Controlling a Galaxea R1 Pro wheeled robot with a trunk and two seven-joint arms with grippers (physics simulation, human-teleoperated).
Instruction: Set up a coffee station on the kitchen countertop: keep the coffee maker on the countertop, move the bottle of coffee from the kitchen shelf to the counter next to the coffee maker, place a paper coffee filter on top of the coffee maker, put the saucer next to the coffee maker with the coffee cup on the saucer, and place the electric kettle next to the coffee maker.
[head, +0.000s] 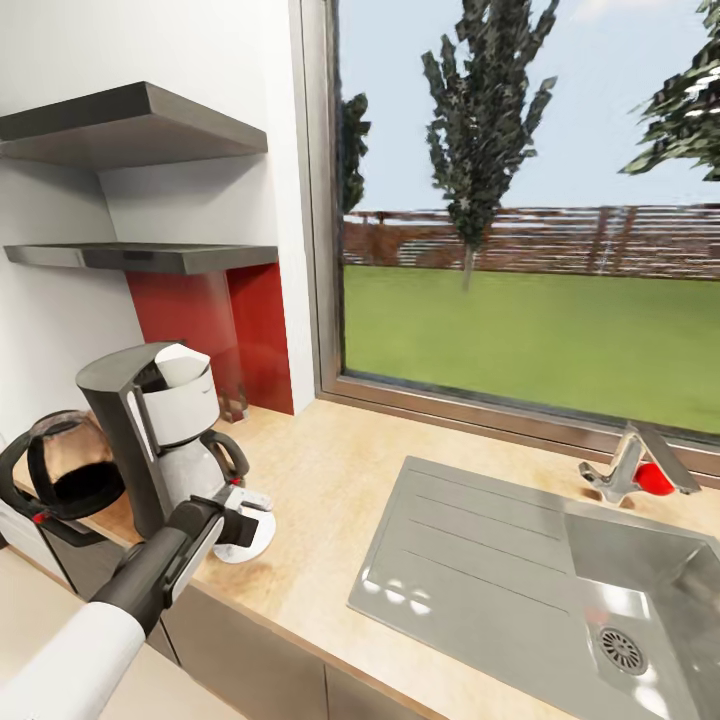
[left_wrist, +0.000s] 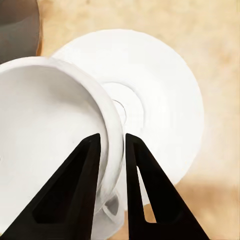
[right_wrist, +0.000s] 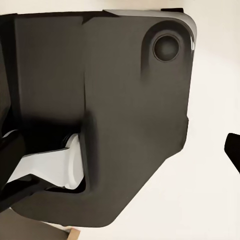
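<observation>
The black-and-white coffee maker (head: 150, 430) stands on the wooden countertop (head: 330, 470), with a white filter (head: 185, 365) at its top. Left of it is the dark glass electric kettle (head: 65, 470). A white saucer (head: 255, 540) (left_wrist: 165, 115) lies on the counter just right of the coffee maker. My left gripper (head: 243, 512) (left_wrist: 112, 137) hovers over the saucer, shut on the rim of the white coffee cup (left_wrist: 50, 145). The cup hangs tilted above the saucer's near side. In the right wrist view, one dark fingertip (right_wrist: 233, 150) shows beside a dark part of my own body (right_wrist: 100, 100).
Two grey wall shelves (head: 150, 255) hang above the coffee maker and a red backsplash (head: 215, 320). A steel sink (head: 560, 570) with a faucet (head: 625, 470) takes up the counter's right side. A large window (head: 530, 200) runs along the back.
</observation>
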